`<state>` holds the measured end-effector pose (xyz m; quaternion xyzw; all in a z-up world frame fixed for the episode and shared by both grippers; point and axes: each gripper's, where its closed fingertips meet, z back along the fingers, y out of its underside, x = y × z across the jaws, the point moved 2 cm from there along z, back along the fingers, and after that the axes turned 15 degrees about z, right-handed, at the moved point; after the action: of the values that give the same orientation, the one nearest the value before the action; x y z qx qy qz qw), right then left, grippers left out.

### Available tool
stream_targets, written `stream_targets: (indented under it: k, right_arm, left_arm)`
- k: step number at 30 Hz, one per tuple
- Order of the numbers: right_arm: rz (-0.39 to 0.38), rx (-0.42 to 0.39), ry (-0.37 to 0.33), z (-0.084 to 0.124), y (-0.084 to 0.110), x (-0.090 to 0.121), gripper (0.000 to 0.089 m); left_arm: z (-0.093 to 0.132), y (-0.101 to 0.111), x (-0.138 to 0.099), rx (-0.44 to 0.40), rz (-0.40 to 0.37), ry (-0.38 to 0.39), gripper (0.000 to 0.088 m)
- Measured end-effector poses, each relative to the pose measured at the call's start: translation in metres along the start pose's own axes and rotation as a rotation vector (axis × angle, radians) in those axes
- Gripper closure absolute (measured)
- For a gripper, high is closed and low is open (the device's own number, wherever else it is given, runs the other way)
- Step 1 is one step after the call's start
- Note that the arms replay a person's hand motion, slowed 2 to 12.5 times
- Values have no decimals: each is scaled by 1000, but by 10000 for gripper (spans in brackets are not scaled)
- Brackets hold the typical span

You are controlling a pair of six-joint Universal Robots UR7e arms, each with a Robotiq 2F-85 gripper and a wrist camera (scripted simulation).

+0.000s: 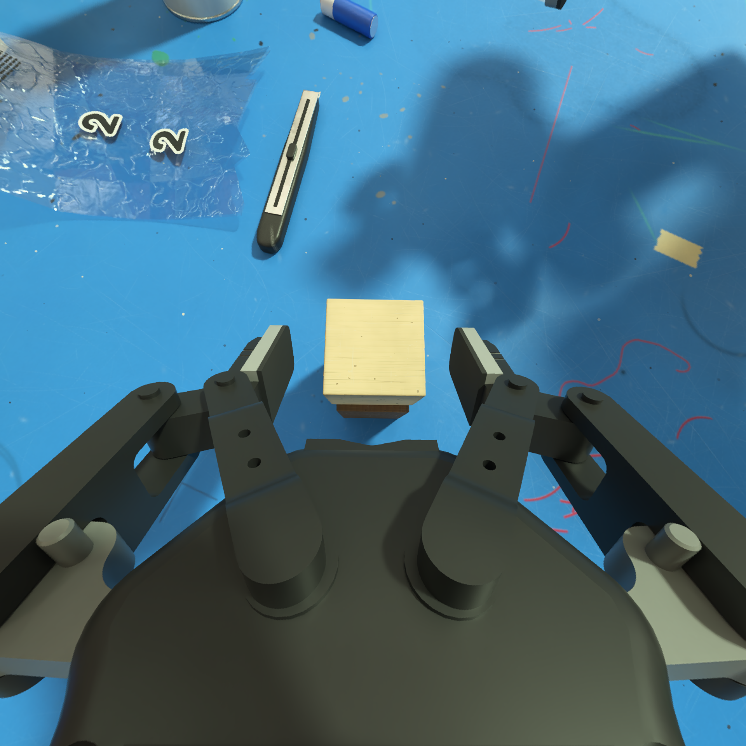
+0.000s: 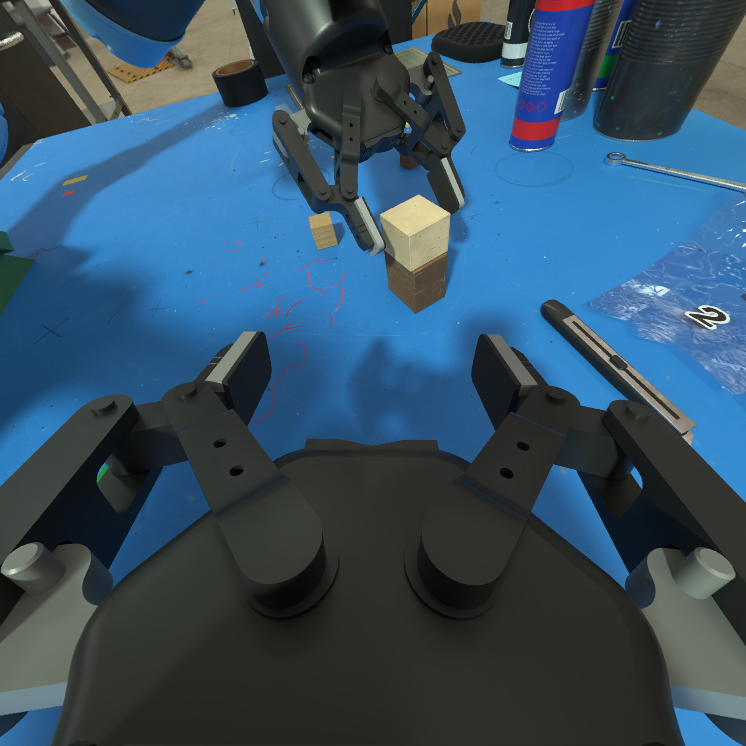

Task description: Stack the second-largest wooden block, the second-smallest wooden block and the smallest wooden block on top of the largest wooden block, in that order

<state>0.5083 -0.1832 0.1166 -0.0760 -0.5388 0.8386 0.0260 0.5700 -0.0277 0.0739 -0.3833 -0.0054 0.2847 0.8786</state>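
Left gripper: hanging spread around the pale block, centre frame.
Right gripper: idling apart, empty.
Advice: lifting straight clear avoids nudging.

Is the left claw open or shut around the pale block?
Open: the left claw leaves gaps on both sides of the pale block, which rests on the dark block.

Pale cream wooden cube between the left gripper's fingers, smooth matt grain, dark brown wooden block beneath it rougher and scratched, crinkled glossy clear plastic sheet ahead left, brushed metal utility knife beside it, scuffed matt blue tabletop.
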Motion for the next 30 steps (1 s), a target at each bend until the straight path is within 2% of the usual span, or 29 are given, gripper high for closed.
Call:
stream_targets:
  k: [12,21,30]
  right_arm:
    - [5,0,-2,0,0,1,39]
    - [6,0,0,0,0,0,39]
    - [6,-10,0,1,-1,0,39]
  left_arm:
    - [9,-2,2,-26,1,-19,31]
    - [31,2,3,-41,-10,-39,28]
    - [56,22,5,1,-19,-61,28]
